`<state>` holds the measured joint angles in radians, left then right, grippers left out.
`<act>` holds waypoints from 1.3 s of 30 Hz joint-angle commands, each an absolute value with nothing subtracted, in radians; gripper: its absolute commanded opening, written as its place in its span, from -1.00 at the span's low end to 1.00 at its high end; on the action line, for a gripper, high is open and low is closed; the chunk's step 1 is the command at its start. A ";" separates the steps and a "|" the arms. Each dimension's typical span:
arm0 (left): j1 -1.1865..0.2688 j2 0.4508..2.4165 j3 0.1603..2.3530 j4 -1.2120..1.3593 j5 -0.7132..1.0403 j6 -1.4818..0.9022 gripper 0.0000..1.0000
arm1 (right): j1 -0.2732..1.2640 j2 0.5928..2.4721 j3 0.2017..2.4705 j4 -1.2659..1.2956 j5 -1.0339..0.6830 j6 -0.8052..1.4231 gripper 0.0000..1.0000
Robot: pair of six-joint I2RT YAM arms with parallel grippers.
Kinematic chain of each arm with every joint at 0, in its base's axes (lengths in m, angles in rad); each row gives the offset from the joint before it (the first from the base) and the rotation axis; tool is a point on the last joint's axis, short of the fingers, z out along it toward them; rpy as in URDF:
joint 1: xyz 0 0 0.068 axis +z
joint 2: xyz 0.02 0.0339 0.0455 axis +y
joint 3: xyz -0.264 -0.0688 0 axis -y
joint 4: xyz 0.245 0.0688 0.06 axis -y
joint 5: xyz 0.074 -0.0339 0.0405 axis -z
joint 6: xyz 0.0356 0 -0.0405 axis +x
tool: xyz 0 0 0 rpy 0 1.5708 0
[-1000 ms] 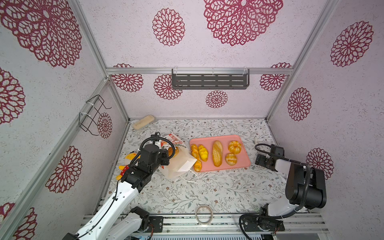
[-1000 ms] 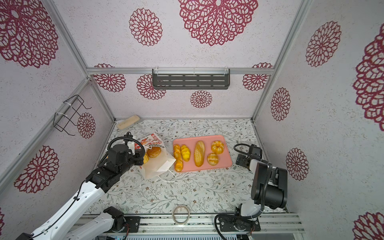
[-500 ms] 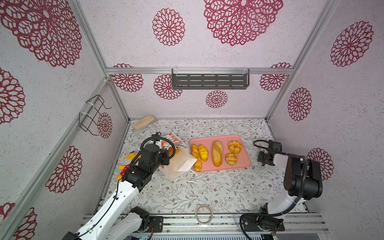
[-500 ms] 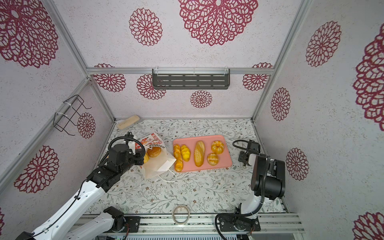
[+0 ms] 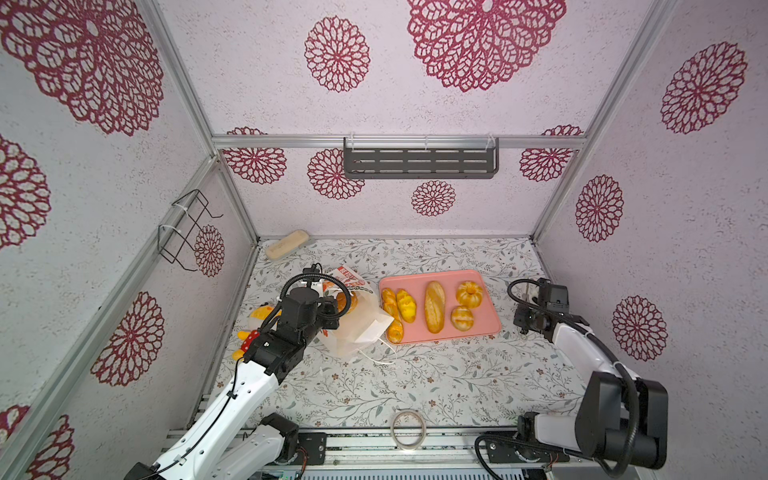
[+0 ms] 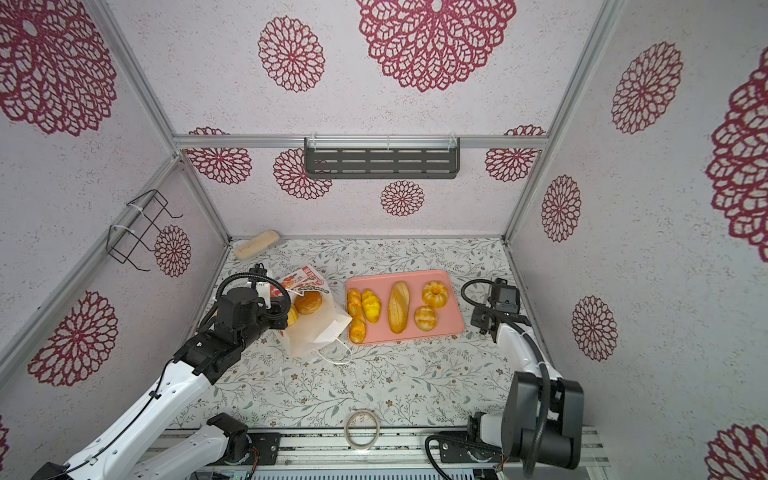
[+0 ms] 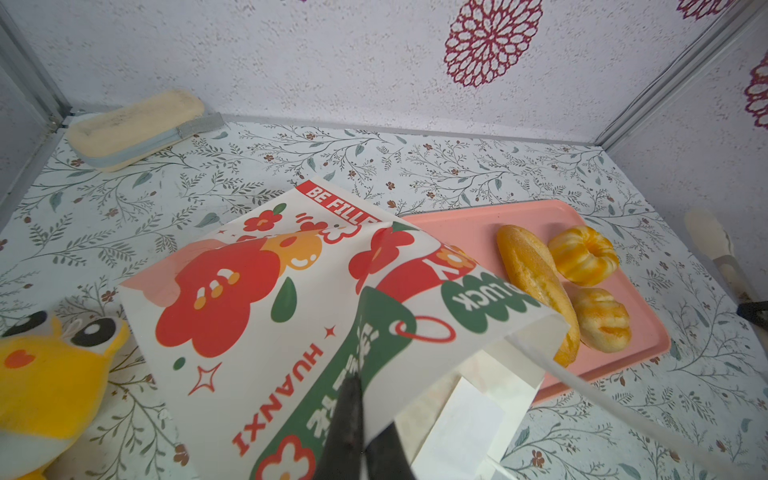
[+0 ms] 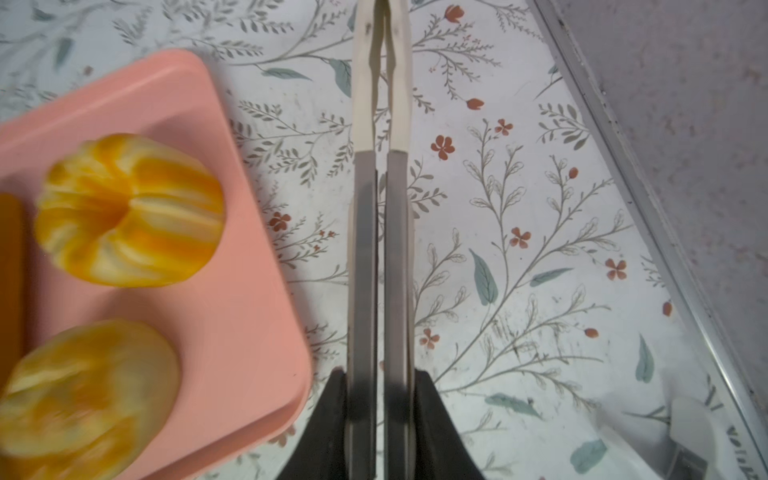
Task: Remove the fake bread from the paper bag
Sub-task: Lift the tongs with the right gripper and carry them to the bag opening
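The paper bag (image 6: 318,332) is slumped on the counter (image 6: 415,386), just beside the pink tray (image 6: 451,328). Its printed wall (image 7: 249,311) is pinched near the rim by the left gripper (image 7: 360,397), whose jaws are pressed together on the paper. The wall is pulled up and away from the plain side, apparently so that the mouth is kept gaping and the contents are exposed from above.

Five pieces of fake bread (image 6: 399,306) are lined up on the tray, spaced apart, so room is left for more. Two pieces are seen inside the bag in a top view: a brown bun (image 6: 308,302) and, touching it, a yellow bun (image 6: 292,315). The task is therefore judged mostly done but unfinished.

The right gripper (image 8: 381,41) is held low over bare counter beside the tray's far edge. Its fingers are drawn almost together, with a pair of tongs held between them. From there a reach across the tray would be needed for the next bun. A plush toy (image 7: 45,374) and a beige block (image 7: 133,124) are left aside, untouched.
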<state>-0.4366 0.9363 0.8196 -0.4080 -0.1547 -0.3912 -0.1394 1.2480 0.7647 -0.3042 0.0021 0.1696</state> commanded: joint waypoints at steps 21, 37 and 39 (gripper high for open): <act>-0.434 0.928 0.831 -0.395 -0.153 -0.370 -1.00 | -0.132 0.962 1.063 -0.946 -0.521 0.373 -0.11; -0.435 0.967 0.859 -0.413 -0.162 -0.335 -1.00 | 0.184 0.891 1.203 -0.972 -0.541 0.533 -0.06; -0.435 0.972 0.862 -0.411 -0.162 -0.339 -1.00 | 0.217 0.885 1.201 -0.953 -0.544 0.559 -0.05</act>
<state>-0.4366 0.9607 0.8337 -0.4095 -0.1658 -0.3443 0.1848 0.9028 1.1679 -0.9924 -0.5213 0.4969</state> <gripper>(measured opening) 0.050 0.473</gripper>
